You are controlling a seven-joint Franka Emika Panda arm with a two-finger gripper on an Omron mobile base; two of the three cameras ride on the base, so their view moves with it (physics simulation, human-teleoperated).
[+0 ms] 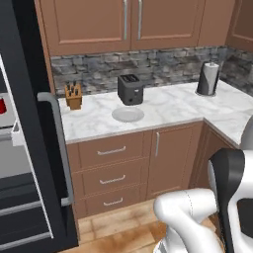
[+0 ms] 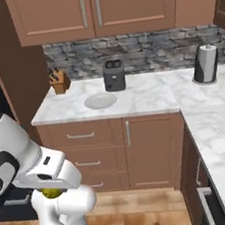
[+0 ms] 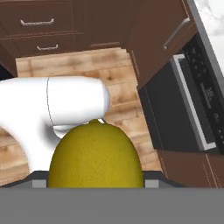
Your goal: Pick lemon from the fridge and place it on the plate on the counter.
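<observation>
Yellow round lemon (image 3: 95,155) sits low in the centre of our hand view, and our jaws hold it. In the right base view we see it as a yellow patch (image 2: 52,193) beneath our white gripper (image 2: 52,191) at lower left. Upper centre there, the round light grey plate (image 2: 100,101) rests on the white marble counter (image 2: 152,95), just beside the black toaster (image 2: 113,75). The black fridge (image 1: 29,148) stands open at the left of the left base view.

Lemon (image 3: 95,155): yellow, dimpled, big at bottom centre of hand view. Plate (image 1: 128,114): round, pale, flat on white marble counter (image 1: 173,106), frame centre, just before toaster. Fridge (image 1: 29,148): black, door open, left edge.
</observation>
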